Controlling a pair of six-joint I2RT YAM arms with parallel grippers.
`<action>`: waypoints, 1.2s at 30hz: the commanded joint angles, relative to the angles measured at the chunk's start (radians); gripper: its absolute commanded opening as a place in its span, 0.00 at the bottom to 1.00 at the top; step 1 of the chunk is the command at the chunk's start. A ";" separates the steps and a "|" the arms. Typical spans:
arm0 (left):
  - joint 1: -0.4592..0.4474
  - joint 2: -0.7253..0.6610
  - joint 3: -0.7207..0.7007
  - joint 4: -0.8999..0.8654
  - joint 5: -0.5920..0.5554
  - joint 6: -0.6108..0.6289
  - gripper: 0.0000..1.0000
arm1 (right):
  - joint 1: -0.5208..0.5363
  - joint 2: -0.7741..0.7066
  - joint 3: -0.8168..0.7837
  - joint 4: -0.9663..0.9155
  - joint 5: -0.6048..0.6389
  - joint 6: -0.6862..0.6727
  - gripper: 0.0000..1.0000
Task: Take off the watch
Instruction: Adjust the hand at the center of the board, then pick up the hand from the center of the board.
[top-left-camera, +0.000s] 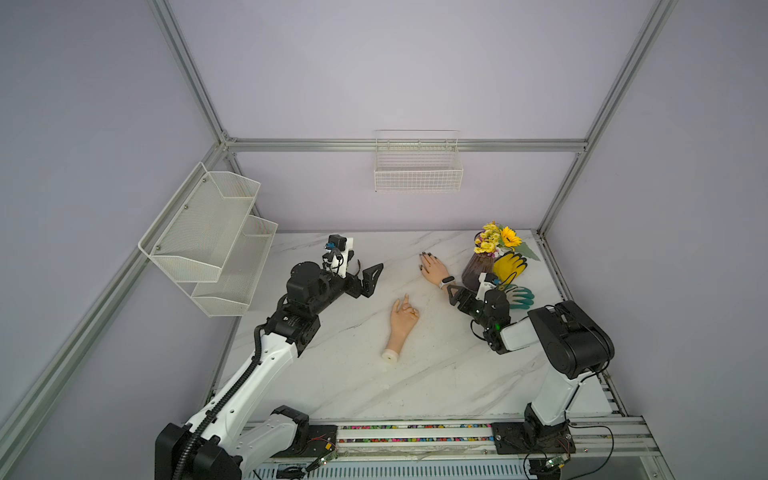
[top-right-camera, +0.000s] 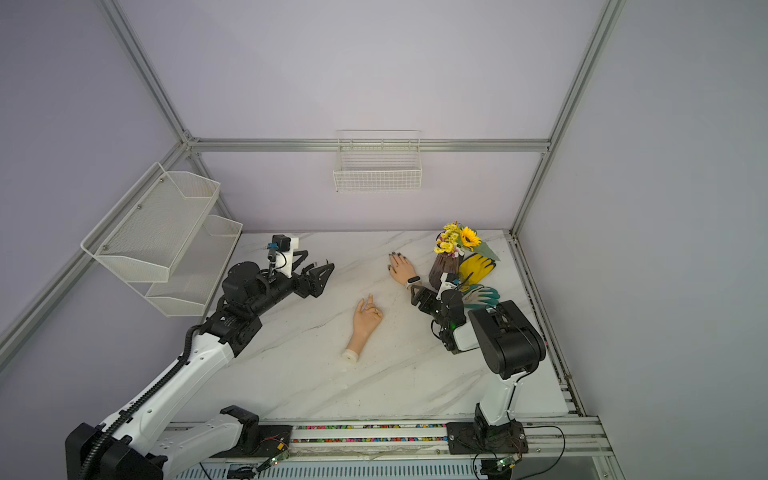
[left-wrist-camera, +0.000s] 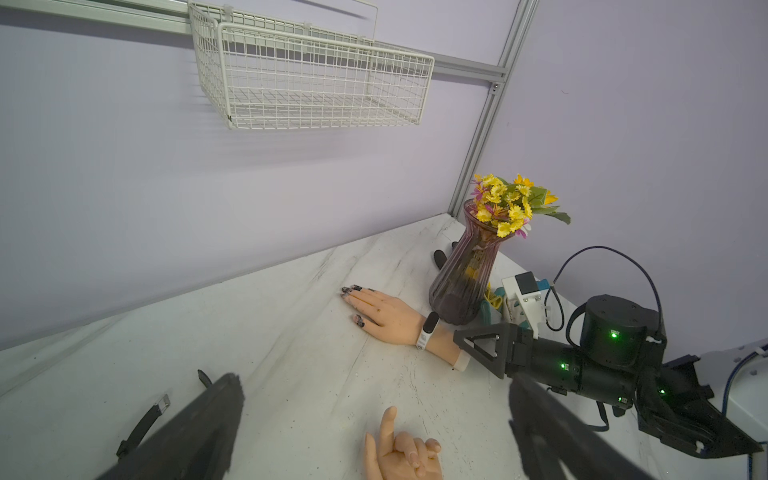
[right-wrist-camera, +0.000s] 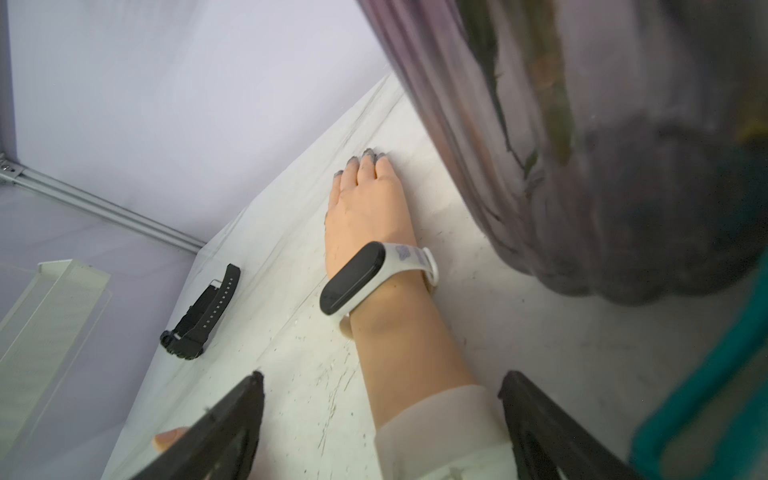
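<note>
Nearest the camera, low in both top views, two robot arms rise from a rail at the table's front edge. At centre lies a bare model hand (top-left-camera: 401, 322), palm up, wearing nothing. Right of centre, the right gripper (top-left-camera: 454, 296) has its jaws spread on either side of the forearm stub of a second model hand (top-left-camera: 432, 268), which lies palm down. The watch (right-wrist-camera: 361, 276), a white band with a black face, is strapped around that hand's wrist, just beyond the gripper. The left gripper (top-left-camera: 372, 280), left of centre, hangs with jaws spread wide, holding nothing. Farther back at right stands a purple vase (left-wrist-camera: 463, 278) of flowers, close beside the watch.

This looks like the approach: the right arm seems set to steady the forearm. Next, one gripper must reach the strap without bumping the vase.
</note>
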 joint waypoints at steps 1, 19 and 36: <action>-0.002 0.002 0.016 0.018 0.011 0.016 1.00 | 0.041 -0.051 -0.023 0.084 -0.095 -0.042 0.91; -0.002 0.004 0.021 0.020 0.059 0.030 1.00 | 0.174 0.049 0.214 -0.232 0.365 -0.104 0.92; 0.001 0.033 0.047 -0.003 0.098 0.023 1.00 | 0.212 0.202 0.331 -0.507 0.443 -0.132 0.48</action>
